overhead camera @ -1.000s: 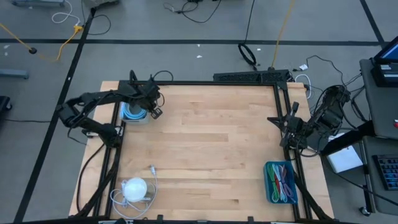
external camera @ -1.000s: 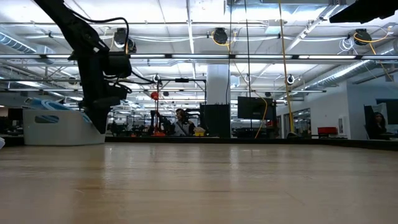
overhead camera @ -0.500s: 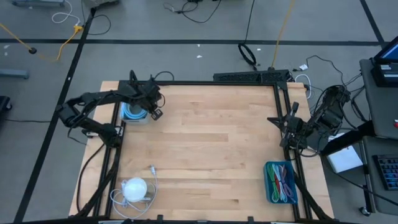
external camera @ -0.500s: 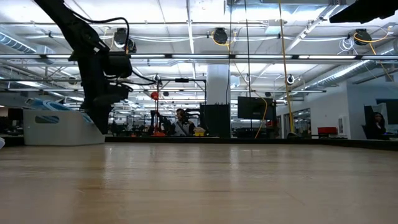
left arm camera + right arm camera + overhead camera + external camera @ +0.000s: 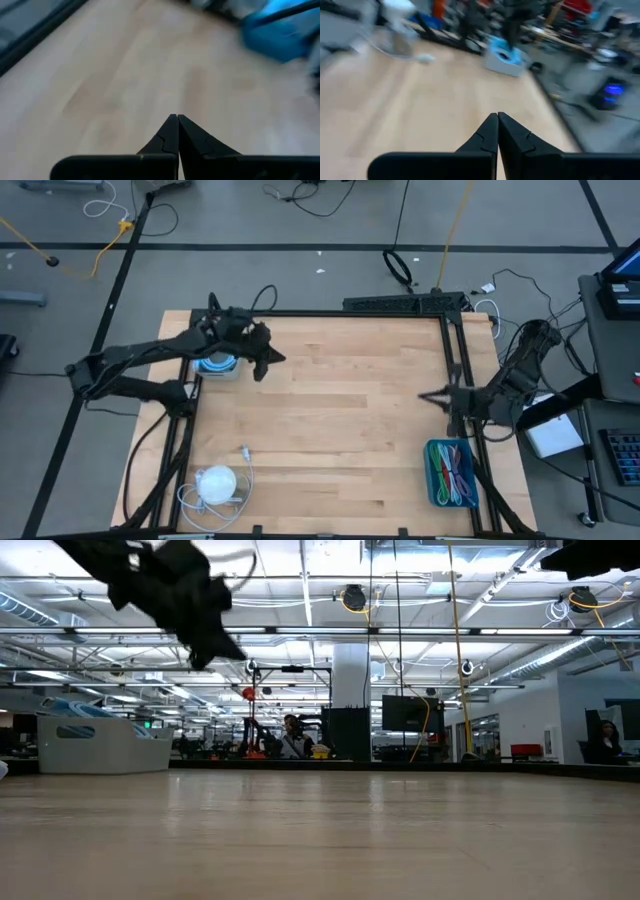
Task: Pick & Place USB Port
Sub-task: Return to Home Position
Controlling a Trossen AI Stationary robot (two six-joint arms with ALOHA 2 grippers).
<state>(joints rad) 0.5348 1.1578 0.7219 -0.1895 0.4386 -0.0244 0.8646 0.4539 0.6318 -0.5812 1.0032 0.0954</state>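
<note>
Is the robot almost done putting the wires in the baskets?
Nearly, it seems. Colourful cables lie in the blue basket, and a blue cable lies in the gray basket. The left gripper and right gripper are both shut and empty. A white round gadget with its white cable lies outside any basket; maybe that is left.

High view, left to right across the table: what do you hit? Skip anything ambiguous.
gray basket → left gripper → right gripper → blue basket
</note>
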